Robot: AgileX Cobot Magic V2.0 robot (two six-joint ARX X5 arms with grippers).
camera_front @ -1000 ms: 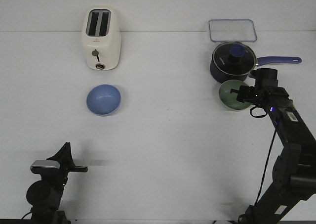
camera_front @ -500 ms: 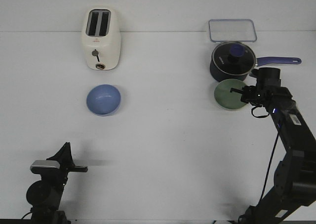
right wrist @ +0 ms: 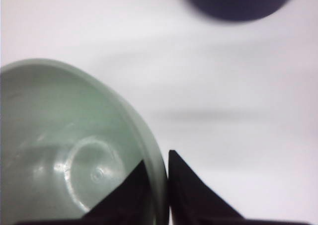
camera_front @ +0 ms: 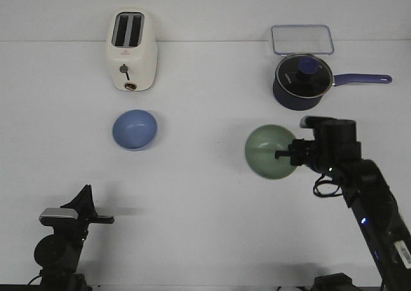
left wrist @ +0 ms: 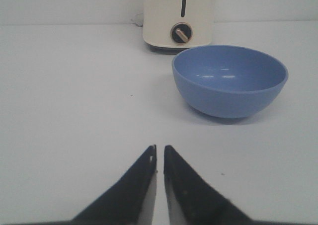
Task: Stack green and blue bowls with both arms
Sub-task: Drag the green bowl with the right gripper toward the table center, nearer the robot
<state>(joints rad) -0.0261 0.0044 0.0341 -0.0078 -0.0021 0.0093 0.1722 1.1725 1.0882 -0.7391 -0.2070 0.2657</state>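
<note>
The pale green bowl hangs above the table at centre right, tilted, its rim pinched by my right gripper. In the right wrist view one finger is inside the green bowl and one outside, with my right gripper shut on the rim. The periwinkle blue bowl sits upright on the table at left, in front of the toaster. It shows in the left wrist view, ahead of my left gripper, which is shut and empty. My left gripper rests low at the front left.
A cream toaster stands at the back left, behind the blue bowl. A dark navy lidded saucepan with a blue handle and a clear lidded container stand at the back right.
My right gripper has lifted the green bowl from beside the saucepan and carried it left and toward the front. The left arm and the blue bowl have not moved.
</note>
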